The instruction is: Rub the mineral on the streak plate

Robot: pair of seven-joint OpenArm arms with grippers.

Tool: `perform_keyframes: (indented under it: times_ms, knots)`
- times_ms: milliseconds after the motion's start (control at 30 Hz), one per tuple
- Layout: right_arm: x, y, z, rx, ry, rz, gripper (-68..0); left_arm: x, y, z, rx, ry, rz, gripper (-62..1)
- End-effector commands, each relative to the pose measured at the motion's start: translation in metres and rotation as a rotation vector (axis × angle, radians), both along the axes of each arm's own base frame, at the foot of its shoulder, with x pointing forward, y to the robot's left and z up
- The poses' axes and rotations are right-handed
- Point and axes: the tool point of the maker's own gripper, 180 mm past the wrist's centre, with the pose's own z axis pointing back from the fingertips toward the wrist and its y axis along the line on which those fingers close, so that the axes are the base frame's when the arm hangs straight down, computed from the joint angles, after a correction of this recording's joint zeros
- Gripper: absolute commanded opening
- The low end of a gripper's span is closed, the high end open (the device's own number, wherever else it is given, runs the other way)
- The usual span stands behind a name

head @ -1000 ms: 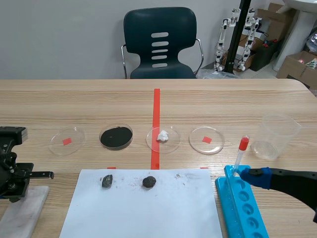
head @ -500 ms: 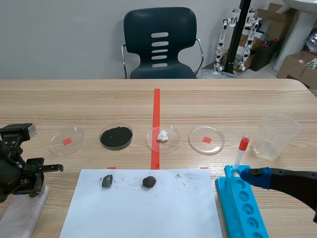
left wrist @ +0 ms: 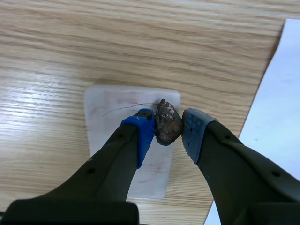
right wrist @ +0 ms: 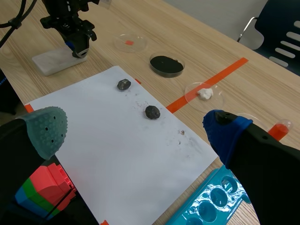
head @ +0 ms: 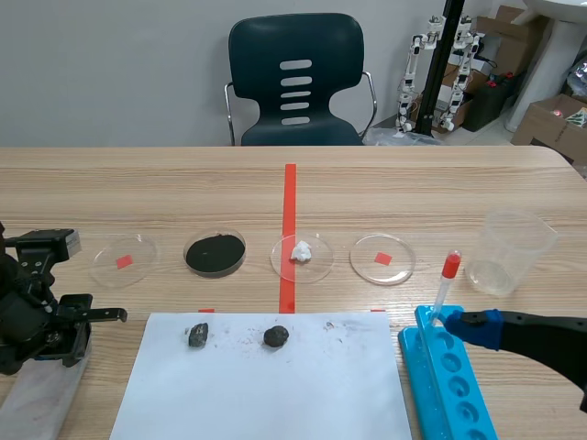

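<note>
Left wrist view: the left claw is clamped on a brownish stone, with a pad pressed to each side of it. Under the stone lies a white tile on the wooden table. A thin grey line runs across the tile up to the stone, which perhaps touches the tile; the angle does not settle it. The fingers hide the tile's near part, and a paper sheet beside it is cut off.

In the scene view the left arm covers the stone and much of the tile. The right claw hangs open to the right of the paper, holding nothing. A blue tray is cut off at the near edge.

On the paper lie a grey lump and a dark lump. Beyond them stand a dish of black powder and a clear cup.
</note>
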Motion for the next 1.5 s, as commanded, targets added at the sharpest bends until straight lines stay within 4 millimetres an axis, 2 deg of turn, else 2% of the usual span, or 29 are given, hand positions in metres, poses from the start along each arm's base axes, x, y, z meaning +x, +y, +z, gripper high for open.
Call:
perform_keyframes:
  times_ms: [0, 133, 267, 633, 833, 933, 1300, 1467]
  knots:
    - [0.005, 0.001, 0.011, 0.023, -0.034, -0.008, -6.9, -0.008, 0.016, -0.001, 0.078, 0.030, 0.016, -49.6]
    - [0.005, 0.001, 0.011, 0.023, -0.034, -0.008, -6.9, -0.007, 0.027, 0.001, 0.140, 0.026, 0.014, -49.6]
    - [0.005, 0.001, 0.011, 0.023, -0.034, -0.008, -6.9, -0.007, 0.028, 0.002, 0.145, 0.027, 0.020, -49.6]
    - [0.005, 0.001, 0.011, 0.023, -0.034, -0.008, -6.9, -0.007, -0.013, -0.004, -0.086, 0.024, 0.024, -49.6]
    - [0.005, 0.001, 0.011, 0.023, -0.034, -0.008, -6.9, -0.005, -0.022, -0.004, -0.128, 0.013, 0.015, -49.6]
    - [0.005, 0.001, 0.011, 0.023, -0.034, -0.008, -6.9, -0.005, -0.013, -0.004, -0.076, 0.013, 0.007, -49.6]
    - [0.005, 0.001, 0.011, 0.023, -0.034, -0.008, -6.9, -0.013, 0.041, 0.004, 0.229, 0.051, 0.050, -49.6]
    - [0.005, 0.001, 0.011, 0.023, -0.034, -0.008, -6.9, -0.014, 0.039, 0.003, 0.216, 0.053, 0.051, -49.6]
